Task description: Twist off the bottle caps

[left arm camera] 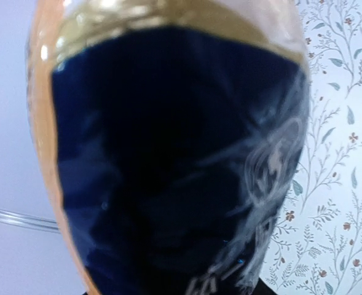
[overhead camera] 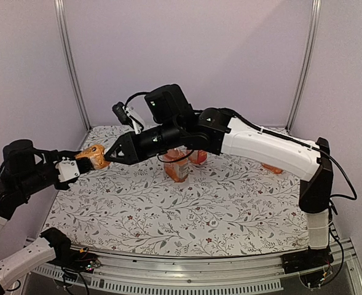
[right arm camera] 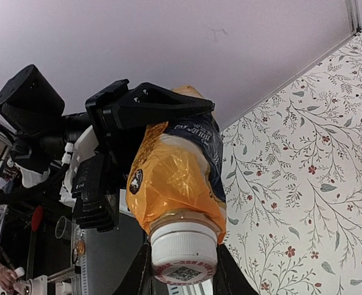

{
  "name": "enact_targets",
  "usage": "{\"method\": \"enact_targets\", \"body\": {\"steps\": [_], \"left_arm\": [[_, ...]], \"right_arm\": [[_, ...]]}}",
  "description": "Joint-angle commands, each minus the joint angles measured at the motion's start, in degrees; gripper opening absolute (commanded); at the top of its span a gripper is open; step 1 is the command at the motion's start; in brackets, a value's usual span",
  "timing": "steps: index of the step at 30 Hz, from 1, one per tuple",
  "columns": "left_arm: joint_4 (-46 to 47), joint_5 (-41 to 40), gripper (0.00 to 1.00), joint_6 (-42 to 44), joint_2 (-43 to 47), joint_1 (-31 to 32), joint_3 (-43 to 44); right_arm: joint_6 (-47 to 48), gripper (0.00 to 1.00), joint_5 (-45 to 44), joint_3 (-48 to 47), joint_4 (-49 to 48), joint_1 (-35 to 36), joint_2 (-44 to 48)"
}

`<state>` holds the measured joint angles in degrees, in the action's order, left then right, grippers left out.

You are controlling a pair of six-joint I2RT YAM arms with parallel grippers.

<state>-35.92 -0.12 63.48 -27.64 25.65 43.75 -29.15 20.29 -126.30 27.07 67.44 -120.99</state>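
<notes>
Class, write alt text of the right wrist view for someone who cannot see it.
A round white plastic screw cap sits bottom centre, the right gripper shut on its sides. It tops an orange-and-dark-labelled plastic bottle held by the black left gripper; a floral tablecloth shows at right.

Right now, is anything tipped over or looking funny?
Yes. An orange bottle seems to stand upright on the floral mat by the right arm, partly hidden. Another bottle hangs sideways in the air, left gripper around its body, right gripper on its white cap.
</notes>
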Motion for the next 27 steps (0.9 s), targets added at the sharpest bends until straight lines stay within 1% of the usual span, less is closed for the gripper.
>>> {"method": "enact_targets", "body": {"steps": [1, 2, 4, 5, 7, 8, 9, 10, 12, 16, 18, 19, 20, 21, 22, 23, 25, 26, 27], "left_arm": [[-16.3, 23.9, 0.38, -2.1, -0.4, 1.3, 4.2], [-19.5, 28.0, 0.38, -1.9, -0.5, 1.4, 4.9], [-26.3, 37.8, 0.38, 1.3, -0.2, 1.4, 5.7], [-29.0, 40.8, 0.38, 3.1, 0.0, 1.3, 5.8], [-30.5, 43.4, 0.36, 2.4, 0.0, 1.3, 5.6], [-30.5, 43.6, 0.35, 1.7, -0.1, 1.3, 5.4], [-30.5, 43.6, 0.35, 1.2, -0.2, 1.3, 5.3], [-30.4, 43.5, 0.35, 0.9, -0.2, 1.3, 5.1], [-30.5, 43.5, 0.35, 0.2, -0.3, 1.3, 5.1], [-30.4, 43.1, 0.35, -1.0, -0.5, 1.3, 5.1], [-30.3, 42.3, 0.35, -1.4, 0.0, 1.3, 4.9], [-30.0, 41.9, 0.35, -1.8, 0.1, 1.3, 4.8], [-29.6, 41.5, 0.35, -2.3, 0.3, 1.2, 4.7], [-28.7, 40.9, 0.35, -3.2, 0.4, 1.2, 4.5], [-27.5, 40.3, 0.35, -4.3, 0.6, 1.2, 4.3], [-26.1, 39.5, 0.34, -5.6, 0.8, 1.3, 4.1], [-23.1, 37.3, 0.34, -7.6, 0.9, 1.2, 3.5], [-21.7, 35.8, 0.34, -8.3, 1.0, 1.2, 3.1], [-19.9, 33.5, 0.34, -9.0, 1.3, 1.1, 2.7]], "right_arm": [[23.3, 0.00, -2.2, 6.0, 2.3, 4.1, 4.7], [33.6, 0.00, -3.8, 8.2, 3.8, 5.6, 6.1], [47.0, 0.00, -8.3, 12.9, 4.6, 9.0, 10.1], [55.5, 0.00, -11.1, 15.3, 4.6, 10.6, 11.9], [66.3, 0.00, -17.0, 19.2, 3.9, 13.6, 14.6], [70.5, 0.00, -20.6, 20.8, 3.4, 15.1, 15.5], [77.1, 0.00, -24.5, 22.1, 2.9, 16.5, 15.9], [80.7, 0.00, -28.7, 23.1, 2.2, 17.5, 16.1], [89.3, 0.00, -33.5, 23.6, 0.8, 19.0, 15.8], [98.0, 0.00, -39.9, 24.8, -4.3, 20.0, 14.8], [99.8, 0.00, -41.1, 25.8, -6.7, 20.0, 15.0], [100.1, 0.06, -41.7, 25.9, -7.6, 20.0, 15.0], [99.8, 0.21, -42.4, 25.9, -8.4, 20.0, 14.9], [98.7, 0.42, -43.4, 26.0, -9.3, 20.0, 14.7], [97.6, 0.69, -45.2, 26.0, -11.0, 20.0, 14.6], [95.6, 0.80, -47.4, 25.9, -12.2, 20.0, 14.4], [92.7, 0.96, -51.5, 25.4, -14.0, 19.9, 13.8], [89.4, 0.98, -52.3, 24.8, -13.8, 19.5, 13.9], [86.9, 0.99, -52.1, 24.4, -13.2, 19.2, 14.4]]}}
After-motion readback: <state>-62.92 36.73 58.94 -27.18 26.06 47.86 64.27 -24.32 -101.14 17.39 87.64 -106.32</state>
